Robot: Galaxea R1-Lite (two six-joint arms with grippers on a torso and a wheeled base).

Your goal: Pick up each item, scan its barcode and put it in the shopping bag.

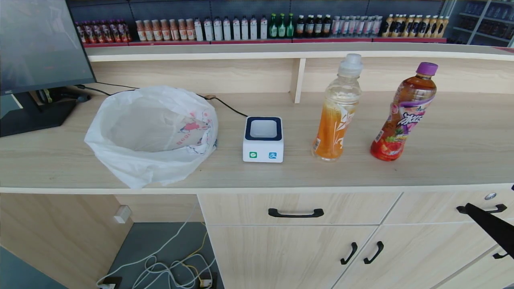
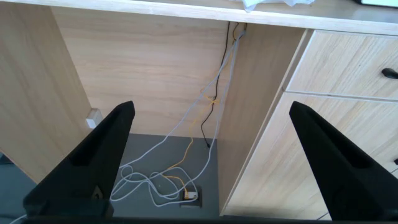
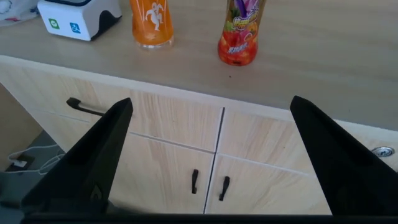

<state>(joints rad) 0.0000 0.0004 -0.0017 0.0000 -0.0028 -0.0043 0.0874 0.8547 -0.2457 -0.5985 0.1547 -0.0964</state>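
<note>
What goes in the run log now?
left gripper open, low before counter | right gripper open, before drawers | orange drink bottle, purple-capped bottle upright on counter, untouched | barcode scanner between bottles and shopping bag

Soft, even light fills the room, and the bench (image 1: 461, 136) top is bright without hard glare. The orange bottle (image 1: 336, 112) and the red bottle (image 1: 403, 116) glow through and drop only faint, short shadows. The monitor (image 1: 40, 40) carries a pale sheen. Toward the bench's right edge the bottles lean, bent by the wide lens. The recess (image 2: 155, 81) under the bench is dimmer.
</note>
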